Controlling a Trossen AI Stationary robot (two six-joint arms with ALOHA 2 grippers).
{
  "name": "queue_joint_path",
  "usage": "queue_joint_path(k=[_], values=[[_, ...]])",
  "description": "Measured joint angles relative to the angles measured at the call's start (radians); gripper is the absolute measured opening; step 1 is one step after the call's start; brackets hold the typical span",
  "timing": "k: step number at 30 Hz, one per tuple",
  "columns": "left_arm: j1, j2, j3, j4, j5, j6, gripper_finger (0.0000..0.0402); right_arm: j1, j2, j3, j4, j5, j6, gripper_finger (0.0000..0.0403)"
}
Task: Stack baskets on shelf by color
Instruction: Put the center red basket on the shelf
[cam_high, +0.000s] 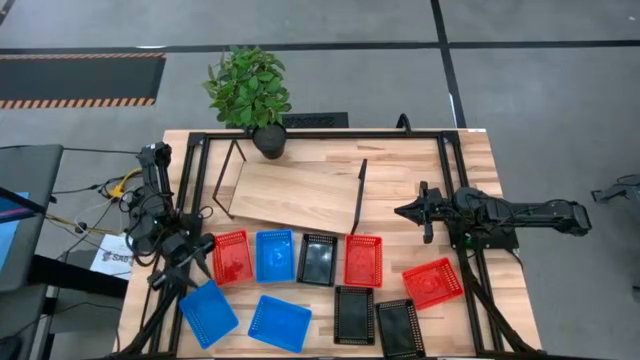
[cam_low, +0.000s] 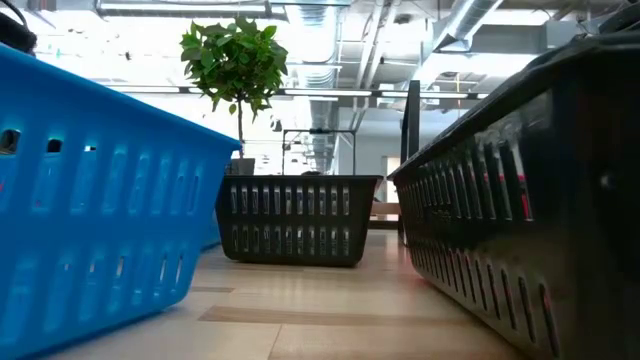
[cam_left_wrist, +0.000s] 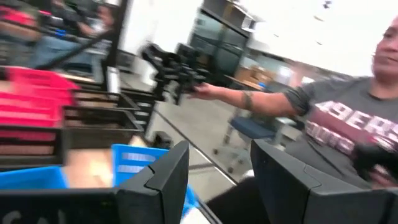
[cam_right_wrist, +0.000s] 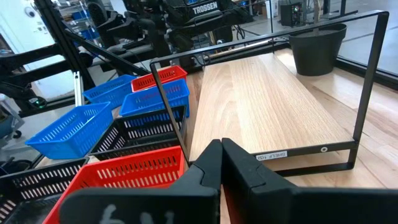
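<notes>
Nearest us at the table's front edge, we see two blue baskets (cam_high: 208, 312) (cam_high: 280, 323) on the left and two black ones (cam_high: 354, 315) (cam_high: 399, 327) to the right, all lying loose on the table (cam_high: 470, 170). In the low view a blue wall and a black wall fill the sides, w/ a third black basket (cam_low: 299, 219) standing between them, farther back.

Next row back: red basket (cam_high: 232, 256), blue (cam_high: 275, 255), black (cam_high: 318, 259), red (cam_high: 363, 260), side by side just in front of the shelf. A third red basket (cam_high: 432, 282) sits apart on the right, tilted.

Our left hand (cam_high: 178, 262) hangs at the table's left edge near the first red basket; in its wrist view the fingers (cam_left_wrist: 155, 183) stand spread, nothing between them. A person (cam_left_wrist: 348, 124) w/ an outstretched arm shows beyond.

Our right hand (cam_high: 408, 211) hovers right of the shelf, fingers (cam_right_wrist: 208, 165) pressed together, holding nothing.

Farther back, the shelf (cam_high: 295, 195) sits mid-table, angled, w/ no basket on it. A potted plant (cam_high: 250, 95) stands at the far edge.
</notes>
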Motion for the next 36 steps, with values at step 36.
queue_joint_path(k=[36], values=[[0.158, 0.289, 0.359, 0.278, -0.575, 0.118, 0.0219, 0.019, -0.002, 0.080, 0.434, 0.000, 0.502, 0.0029]])
